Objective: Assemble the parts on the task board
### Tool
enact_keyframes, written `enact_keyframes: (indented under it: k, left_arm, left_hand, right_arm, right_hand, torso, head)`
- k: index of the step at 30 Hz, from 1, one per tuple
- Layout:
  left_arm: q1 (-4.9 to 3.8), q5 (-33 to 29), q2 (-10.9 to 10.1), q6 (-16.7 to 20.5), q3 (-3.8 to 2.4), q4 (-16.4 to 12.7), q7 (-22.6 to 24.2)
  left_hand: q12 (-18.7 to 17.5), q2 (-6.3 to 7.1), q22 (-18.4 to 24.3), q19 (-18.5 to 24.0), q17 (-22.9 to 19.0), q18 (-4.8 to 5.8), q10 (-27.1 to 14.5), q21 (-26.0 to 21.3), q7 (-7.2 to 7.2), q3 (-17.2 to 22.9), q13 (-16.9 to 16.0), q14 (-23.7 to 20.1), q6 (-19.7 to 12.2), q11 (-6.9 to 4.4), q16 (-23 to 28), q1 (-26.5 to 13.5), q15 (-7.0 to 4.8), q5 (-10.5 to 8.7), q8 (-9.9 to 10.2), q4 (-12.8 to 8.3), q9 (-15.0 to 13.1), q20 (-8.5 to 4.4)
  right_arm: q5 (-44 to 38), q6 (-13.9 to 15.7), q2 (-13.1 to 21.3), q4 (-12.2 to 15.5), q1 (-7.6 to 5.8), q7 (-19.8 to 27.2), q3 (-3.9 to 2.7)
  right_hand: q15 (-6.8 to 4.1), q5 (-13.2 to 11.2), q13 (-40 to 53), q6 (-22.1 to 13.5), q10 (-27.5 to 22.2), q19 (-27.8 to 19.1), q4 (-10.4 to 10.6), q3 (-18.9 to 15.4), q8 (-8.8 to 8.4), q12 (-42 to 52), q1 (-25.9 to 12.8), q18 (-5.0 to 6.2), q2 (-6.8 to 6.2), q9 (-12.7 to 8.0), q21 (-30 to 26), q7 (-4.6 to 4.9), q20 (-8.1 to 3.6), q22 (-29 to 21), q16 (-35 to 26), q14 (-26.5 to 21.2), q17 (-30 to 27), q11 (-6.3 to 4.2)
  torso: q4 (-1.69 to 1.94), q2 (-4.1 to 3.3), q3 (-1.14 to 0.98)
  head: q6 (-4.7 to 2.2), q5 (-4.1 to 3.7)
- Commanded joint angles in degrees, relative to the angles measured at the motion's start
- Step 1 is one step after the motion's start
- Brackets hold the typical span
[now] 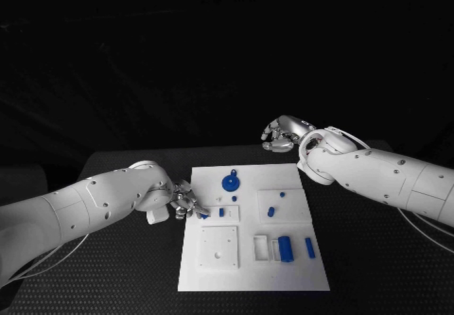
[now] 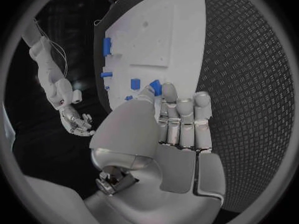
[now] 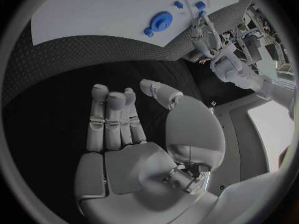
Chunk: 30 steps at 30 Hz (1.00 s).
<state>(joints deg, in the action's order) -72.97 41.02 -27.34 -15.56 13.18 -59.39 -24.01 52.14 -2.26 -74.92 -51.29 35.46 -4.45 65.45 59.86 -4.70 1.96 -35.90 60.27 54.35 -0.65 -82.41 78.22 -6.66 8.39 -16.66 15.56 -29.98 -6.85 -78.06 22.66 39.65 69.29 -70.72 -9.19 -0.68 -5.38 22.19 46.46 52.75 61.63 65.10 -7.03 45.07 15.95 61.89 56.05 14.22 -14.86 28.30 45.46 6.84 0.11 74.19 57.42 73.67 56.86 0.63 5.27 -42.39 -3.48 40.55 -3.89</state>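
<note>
Pinching blue part [image 1: 203, 214] at task board [image 1: 254, 275] edge, left hand [image 1: 180, 202]; right hand [image 1: 282, 134] empty, fingers apart.

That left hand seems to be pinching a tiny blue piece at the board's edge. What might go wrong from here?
The left hand holds a small blue part only at its fingertips, so it might slip out and drop.

The hand works right at the task board's left edge; a dropped part may land on the black table.

Other blue parts lie close beside its fingers and might get nudged.

The right hand hangs open beyond the board, posing little risk.
</note>
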Motion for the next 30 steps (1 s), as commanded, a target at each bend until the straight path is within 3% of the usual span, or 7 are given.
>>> enact_keyframes:
  k: [1,13,14,15,17,18,30]
  left_arm:
    - [0.88,-0.4,0.3,2.7,0.42,0.1,0.0]
    - [1.05,-4.4,-0.5,7.9,0.42,0.2,1.9]
    - [1.05,-5.1,-0.6,8.3,0.42,0.2,2.1]
    - [1.05,-5.4,-0.6,8.6,0.41,0.2,2.3]
    - [1.11,-6.7,-1.0,9.5,0.4,0.1,2.9]
    - [1.14,-7.3,-1.1,10.0,0.39,0.1,3.1]
    - [1.26,-15.5,-3.1,10.3,0.34,-0.5,5.5]
  left_hand:
    - [0.3,-0.75,-1.2,-0.1,-0.1,-1.05,0.1,0.2,-0.78,-0.1,0.1,0.0,-0.4,-0.34,-0.4,2.5,-0.5,0.07,0.8,-0.7,-0.6,-5.26]
    - [0.4,-2.87,-1.1,0.0,-0.1,-0.69,1.7,0.5,0.09,-1.1,0.6,0.6,2.7,-1.08,-0.8,9.1,-1.12,0.36,-1.2,-2.6,-2.2,-5.34]
    - [0.3,-2.22,-1.0,0.0,-0.1,-0.66,2.1,0.4,0.41,0.8,0.7,0.6,3.3,-0.99,-0.8,10.3,-1.28,-3.54,-1.7,-2.3,-2.5,-5.32]
    - [0.3,-1.97,-0.9,-0.1,-0.1,-0.65,2.2,0.4,0.52,1.5,0.8,0.7,3.5,-0.95,-0.7,10.7,-1.34,-4.99,-1.8,-2.2,-2.6,-5.31]
    - [-0.3,0.27,-0.7,-0.5,-0.3,-0.36,2.9,0.2,0.44,6.9,1.2,1.0,4.0,-1.24,-0.6,11.6,-1.46,-5.37,-2.1,0.7,-3.1,-5.2]
    - [-0.4,0.57,-0.8,-0.5,-0.3,-0.33,2.9,0.3,0.44,7.6,1.3,1.0,4.1,-1.36,-0.5,11.5,-1.43,-5.54,-2.1,1.0,-3.3,-5.22]
    - [-0.9,1.37,-1.0,1.0,-0.5,0.08,2.0,-0.1,0.64,10.8,1.5,0.0,5.1,-1.46,-0.1,10.7,-1.4,-4.89,-2.7,0.4,-4.6,-5.19]
  right_arm:
    - [-0.4,-0.5,0.0,0.0,0.01,0.2,-0.02]
    - [-0.3,-0.4,0.2,0.0,0.01,0.3,-0.02]
    - [-0.3,-0.4,0.2,0.0,0.01,0.3,-0.02]
    - [-0.3,-0.4,0.2,0.0,0.01,0.3,-0.02]
    - [-0.3,-0.4,0.2,0.0,0.01,0.3,-0.02]
    - [-0.3,-0.4,0.2,0.0,0.01,0.3,-0.02]
    - [-0.2,-0.4,0.2,-0.1,0.02,0.4,-0.02]
  right_hand:
    - [0.07,0.0,-0.1,0.0,-0.1,0.4,0.2,0.3,-0.34,0.2,-0.2,0.78,0.57,0.1,-0.2,0.54,0.02,0.1,-0.3,0.4,0.1,0.25]
    - [0.08,-0.1,-0.1,0.0,-0.1,0.4,0.3,0.3,-0.34,0.2,-0.3,0.78,0.56,0.1,-0.3,0.54,0.04,0.1,-0.3,0.4,0.1,0.26]
    - [0.08,-0.1,-0.1,0.0,-0.1,0.4,0.3,0.3,-0.34,0.2,-0.3,0.78,0.55,0.1,-0.3,0.54,0.04,0.1,-0.3,0.4,0.1,0.26]
    - [0.08,-0.1,-0.1,0.0,-0.1,0.4,0.3,0.3,-0.34,0.2,-0.3,0.78,0.55,0.1,-0.3,0.54,0.04,0.1,-0.3,0.4,0.1,0.26]
    - [0.08,-0.1,-0.1,0.0,-0.1,0.4,0.3,0.3,-0.34,0.2,-0.3,0.78,0.56,0.1,-0.3,0.54,0.04,0.1,-0.3,0.4,0.1,0.26]
    - [0.08,-0.1,-0.1,0.0,-0.1,0.4,0.3,0.3,-0.34,0.2,-0.3,0.78,0.56,0.1,-0.3,0.54,0.04,0.1,-0.3,0.4,0.1,0.26]
    - [0.08,-0.2,-0.2,0.0,-0.1,0.4,0.4,0.3,-0.35,0.3,-0.3,0.78,0.55,0.1,-0.3,0.54,0.04,0.1,-0.3,0.4,0.1,0.26]
  torso:
    - [0.05,0.03,0.06]
    - [0.09,0.03,0.14]
    - [0.1,0.03,0.13]
    - [0.11,0.03,0.14]
    - [0.1,0.03,0.15]
    - [0.1,0.03,0.15]
    - [0.08,0.01,0.15]
  head:
    - [0.05,0.04]
    - [-0.01,0.21]
    - [-0.04,0.22]
    - [-0.05,0.25]
    - [-0.11,0.37]
    - [-0.12,0.39]
    - [-0.37,0.49]
